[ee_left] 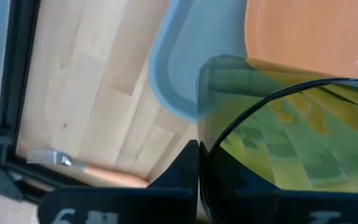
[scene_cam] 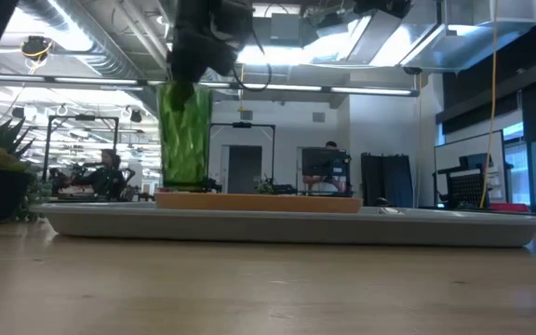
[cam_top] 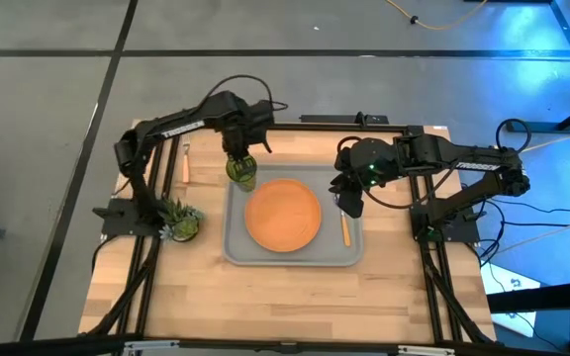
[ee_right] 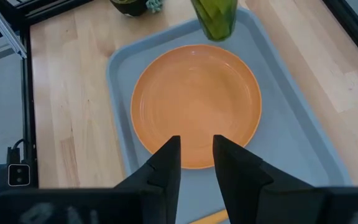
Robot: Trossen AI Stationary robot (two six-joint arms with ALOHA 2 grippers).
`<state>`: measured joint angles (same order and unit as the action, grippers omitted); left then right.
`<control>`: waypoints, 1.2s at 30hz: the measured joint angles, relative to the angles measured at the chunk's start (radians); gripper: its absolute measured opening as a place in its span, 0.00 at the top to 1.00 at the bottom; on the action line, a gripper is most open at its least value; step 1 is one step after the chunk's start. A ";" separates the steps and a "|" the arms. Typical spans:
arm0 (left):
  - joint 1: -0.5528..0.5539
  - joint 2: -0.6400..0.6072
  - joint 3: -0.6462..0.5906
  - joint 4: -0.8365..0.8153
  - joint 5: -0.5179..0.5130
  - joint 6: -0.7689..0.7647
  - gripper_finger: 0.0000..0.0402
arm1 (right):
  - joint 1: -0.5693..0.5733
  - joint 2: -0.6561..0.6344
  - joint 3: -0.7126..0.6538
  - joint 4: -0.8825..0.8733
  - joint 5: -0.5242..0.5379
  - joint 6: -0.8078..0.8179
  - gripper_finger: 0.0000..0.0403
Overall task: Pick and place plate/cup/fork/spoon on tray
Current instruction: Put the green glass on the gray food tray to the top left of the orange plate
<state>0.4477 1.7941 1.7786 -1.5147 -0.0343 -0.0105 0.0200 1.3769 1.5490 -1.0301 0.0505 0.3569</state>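
**Green cup held over the tray's far-left corner**

The left gripper (cam_top: 237, 150) is closed on the rim of the cup (cam_top: 241, 174), a small translucent green tumbler with a faceted, ribbed wall. In the low view the cup (scene_cam: 183, 133) stands upright, one side of its rim between the dark fingers, its base close to the tray (scene_cam: 287, 226) floor; whether it touches cannot be told. From above it sits just inside the tray's (cam_top: 234, 237) far-left corner, right beside the plate (cam_top: 283, 214).

The plate is round, flat and orange, with faint concentric rings in the right wrist view (ee_right: 196, 102). It lies in the middle of the light-grey tray, whose rim is raised and corners rounded.

The right gripper (cam_top: 348, 203) hangs over the tray's right side, near the plate's edge. Its fingers (ee_right: 166, 163) stand a narrow gap apart and hold nothing. An orange-handled utensil (cam_top: 344, 229) lies on the tray just right of the plate, partly under that gripper; its head is hidden.

The fork (ee_left: 86, 167), orange handle and silver tines, lies on the bare wood left of the tray (cam_top: 186, 164). A potted plant (cam_top: 180, 218) stands near the table's left edge.
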 joint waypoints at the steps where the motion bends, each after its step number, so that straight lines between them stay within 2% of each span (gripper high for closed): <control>1: 0.000 0.008 0.000 0.005 -0.001 0.009 0.99 | 0.000 0.000 0.000 0.000 0.000 0.000 0.75; 11: 0.004 0.067 -0.003 0.031 -0.014 0.047 0.99 | 0.000 0.000 0.000 0.000 0.000 0.000 0.75; 14: 0.006 0.064 -0.027 0.047 -0.044 0.047 0.99 | 0.000 0.000 0.000 0.000 0.000 0.000 0.75; 20: 0.014 0.065 -0.084 0.046 -0.042 0.047 0.99 | 0.000 0.000 0.000 0.000 0.000 -0.001 0.75; 29: 0.014 0.063 -0.089 0.067 -0.051 0.051 0.99 | 0.000 0.000 0.000 0.000 0.000 -0.001 0.75; 36: 0.014 0.065 -0.092 0.079 -0.063 0.046 0.88 | 0.000 0.000 0.000 0.000 0.000 0.000 0.75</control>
<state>0.4618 1.8595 1.6867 -1.4361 -0.0972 0.0353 0.0200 1.3769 1.5490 -1.0302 0.0502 0.3569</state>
